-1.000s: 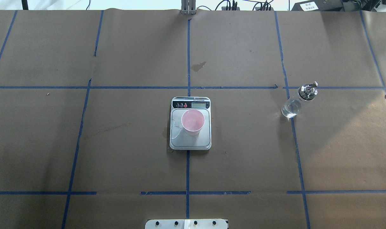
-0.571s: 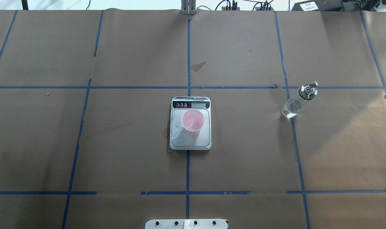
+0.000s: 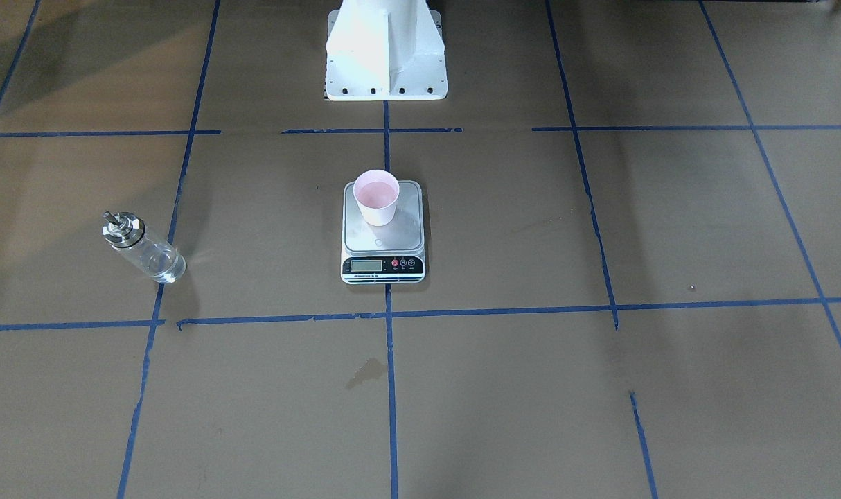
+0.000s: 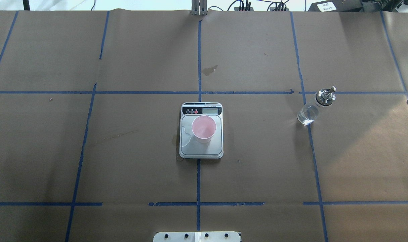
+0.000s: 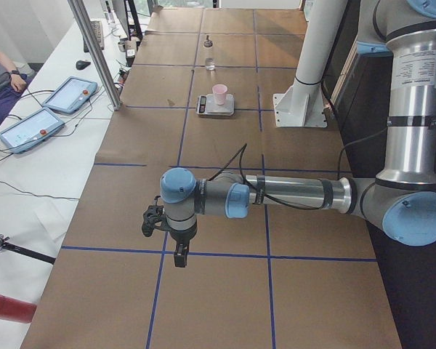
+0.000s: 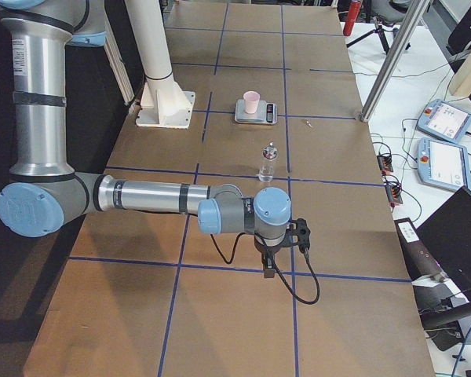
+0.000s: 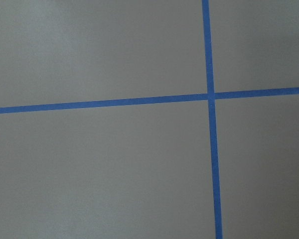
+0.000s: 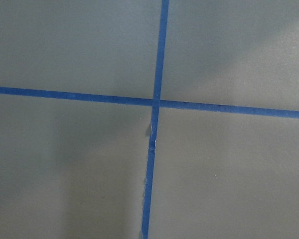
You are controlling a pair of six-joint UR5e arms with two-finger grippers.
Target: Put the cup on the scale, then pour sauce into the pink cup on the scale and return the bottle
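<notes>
**Both arms out wide, cup on scale**

My left gripper (image 5: 178, 254) hangs over the table's left end. I see it only from the side, so I cannot tell how wide its jaws stand. Its wrist camera gives me just brown paper (image 7: 89, 164) and blue tape (image 7: 209, 94). In the centre, the cup (image 4: 204, 128) stands mouth up on the scale (image 4: 201, 151), toward the display end. The readout is too small to read. Well to the right, the bottle (image 4: 311, 111) stands upright, long axis vertical, spout topmost. Right gripper (image 6: 268, 271): fully open.
</notes>
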